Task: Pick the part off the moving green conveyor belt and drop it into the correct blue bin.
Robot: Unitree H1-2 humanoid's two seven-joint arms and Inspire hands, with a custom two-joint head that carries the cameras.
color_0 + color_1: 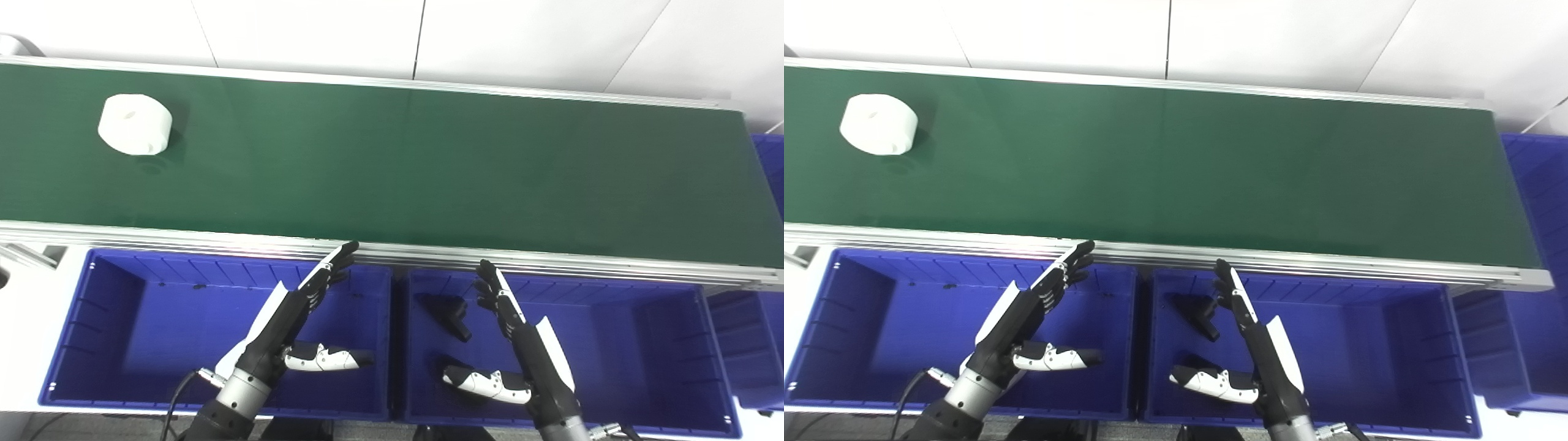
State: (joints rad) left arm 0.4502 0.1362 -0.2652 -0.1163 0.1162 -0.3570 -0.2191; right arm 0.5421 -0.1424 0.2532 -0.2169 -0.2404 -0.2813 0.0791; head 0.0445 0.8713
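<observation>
A white cylindrical part (135, 124) with a hole in its top lies on the green conveyor belt (392, 165) at the far left. My left hand (294, 318) is open and empty, fingers stretched out, above the left blue bin (79, 318). My right hand (514, 334) is open and empty, fingers stretched out, above the middle blue bin (643, 331). A black part (450, 313) lies in the middle bin near its left wall. Both hands are far from the white part.
A silver rail (429, 252) runs along the belt's near edge between belt and bins. Another blue bin (750, 343) stands at the right, and one more (1540, 184) past the belt's right end. A white wall is behind.
</observation>
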